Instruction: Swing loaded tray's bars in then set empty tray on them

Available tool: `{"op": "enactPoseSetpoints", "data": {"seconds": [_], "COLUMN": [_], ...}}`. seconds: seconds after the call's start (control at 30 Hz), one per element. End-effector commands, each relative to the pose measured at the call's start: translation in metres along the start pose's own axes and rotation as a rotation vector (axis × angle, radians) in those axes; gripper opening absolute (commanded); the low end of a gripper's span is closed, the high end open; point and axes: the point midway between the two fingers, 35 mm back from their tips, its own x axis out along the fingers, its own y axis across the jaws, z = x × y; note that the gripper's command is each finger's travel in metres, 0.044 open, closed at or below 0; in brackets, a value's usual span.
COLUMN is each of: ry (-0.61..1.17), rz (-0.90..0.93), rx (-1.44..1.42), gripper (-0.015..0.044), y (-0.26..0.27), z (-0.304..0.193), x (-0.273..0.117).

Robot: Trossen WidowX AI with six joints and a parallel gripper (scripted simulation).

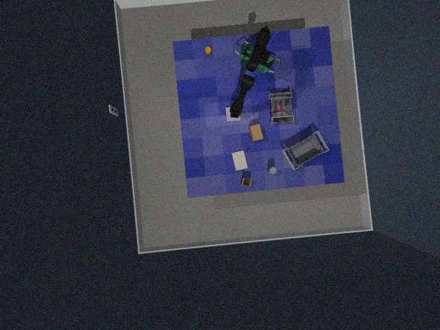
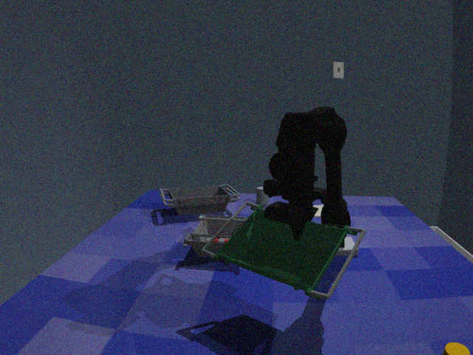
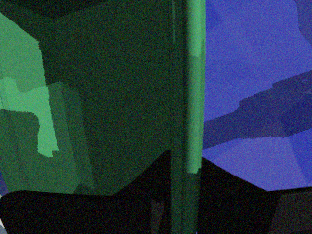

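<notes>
The loaded tray (image 1: 286,105) (image 2: 198,246) is grey, with several small red blocks (image 1: 280,108) inside. A pale wire bar (image 1: 282,117) crosses near its lower end in the top view, and another bar (image 1: 280,95) lies near the upper end; their exact seating is hard to tell. The green empty tray (image 1: 267,68) (image 2: 282,252) (image 3: 127,107) hangs in the air, clearly tilted, away from the loaded tray, its wire bars standing out past its ends. My gripper (image 2: 297,234) (image 3: 177,158) is shut on the rim of the green tray. The arm partly hides this tray from above.
A larger grey tray (image 1: 307,150) (image 2: 202,198) stands beyond the loaded tray. A tan box (image 1: 256,132), a white flat piece (image 1: 239,160), a white cylinder (image 1: 273,170) (image 2: 261,196), a small brown box (image 1: 246,182) and a yellow cylinder (image 1: 207,49) (image 2: 456,350) also stand about.
</notes>
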Motion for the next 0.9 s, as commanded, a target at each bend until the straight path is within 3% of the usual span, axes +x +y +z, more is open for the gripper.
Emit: {"op": "enactPoseSetpoints", "data": {"seconds": [0.0,0.87], "ry": [0.007,0.002], "rz": [0.023,0.025], "rx": [0.044,0.318], "gripper": [0.0,0.0], "y": [0.003,-0.005], "z": [0.017,0.119], "x": [-0.007,-0.014]}}
